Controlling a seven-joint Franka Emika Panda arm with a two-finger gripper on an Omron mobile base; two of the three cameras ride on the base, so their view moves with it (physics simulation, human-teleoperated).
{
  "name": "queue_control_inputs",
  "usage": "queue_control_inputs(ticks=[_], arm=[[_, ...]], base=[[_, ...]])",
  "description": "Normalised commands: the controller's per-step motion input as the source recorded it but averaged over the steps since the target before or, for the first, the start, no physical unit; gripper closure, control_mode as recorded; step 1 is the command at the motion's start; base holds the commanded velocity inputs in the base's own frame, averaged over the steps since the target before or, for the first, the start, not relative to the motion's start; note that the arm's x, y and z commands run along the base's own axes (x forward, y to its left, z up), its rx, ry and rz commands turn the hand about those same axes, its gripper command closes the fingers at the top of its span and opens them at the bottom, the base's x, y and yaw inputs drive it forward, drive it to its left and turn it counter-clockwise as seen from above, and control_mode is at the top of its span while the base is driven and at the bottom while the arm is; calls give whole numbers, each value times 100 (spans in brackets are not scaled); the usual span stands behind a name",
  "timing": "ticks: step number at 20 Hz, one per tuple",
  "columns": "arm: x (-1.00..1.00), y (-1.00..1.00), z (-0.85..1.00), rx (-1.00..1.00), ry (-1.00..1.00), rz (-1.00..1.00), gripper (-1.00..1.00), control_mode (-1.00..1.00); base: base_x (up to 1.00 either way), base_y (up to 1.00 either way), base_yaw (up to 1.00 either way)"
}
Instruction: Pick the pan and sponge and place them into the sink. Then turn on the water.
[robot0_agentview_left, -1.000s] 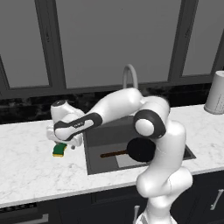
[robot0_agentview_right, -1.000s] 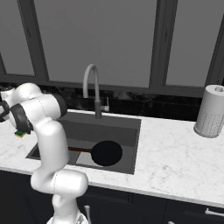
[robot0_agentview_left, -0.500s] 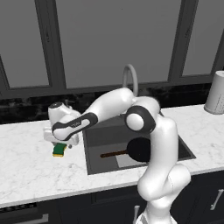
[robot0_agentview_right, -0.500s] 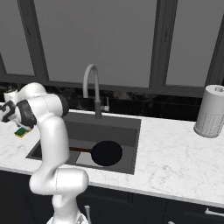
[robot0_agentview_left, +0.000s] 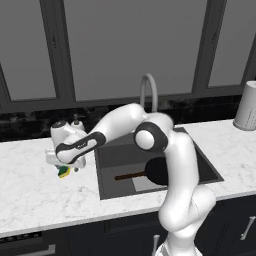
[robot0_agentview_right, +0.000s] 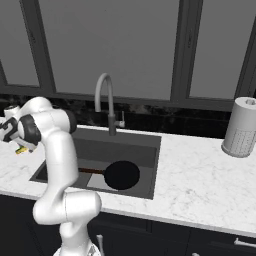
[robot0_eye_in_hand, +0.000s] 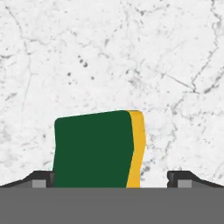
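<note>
Straddling sponge (robot0_eye_in_hand: 98, 148), pincer (robot0_eye_in_hand: 111, 178) wide, pan (robot0_agentview_left: 159, 170) in sink (robot0_agentview_left: 107, 155)

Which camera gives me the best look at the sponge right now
The hand view: the sponge sits large on the marble counter, green layer up, between the open gripper tips. In the left base view, it peeks out under the hand; in the right, just a yellow sliver.

White rounded arm (robot0_agentview_left: 170, 165), dark joints

White arm stretched left, elbow raised; gripper (robot0_eye_in_hand: 112, 179) pointing down, jaws wide apart, gripping nothing
</note>
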Motion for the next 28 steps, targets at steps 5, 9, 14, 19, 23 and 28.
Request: queue_control_inputs(ticks=[5,9,14,19,23,28], arm=[[0,17,-25,0,-6,0,-100,-100],[0,8,-35,0,-6,1,-100,-100],[0,2,-32,0,-2,0,100,-100],[-4,0,-20,0,-4,0,100,-100],[-13,0,-9,0,-10,0,100,-100],[-43,-2,9,4,-29,0,100,-100]], base=[[0,0,0],[0,0,0],[0,0,0],[0,0,0],[0,0,0],[0,0,0]])
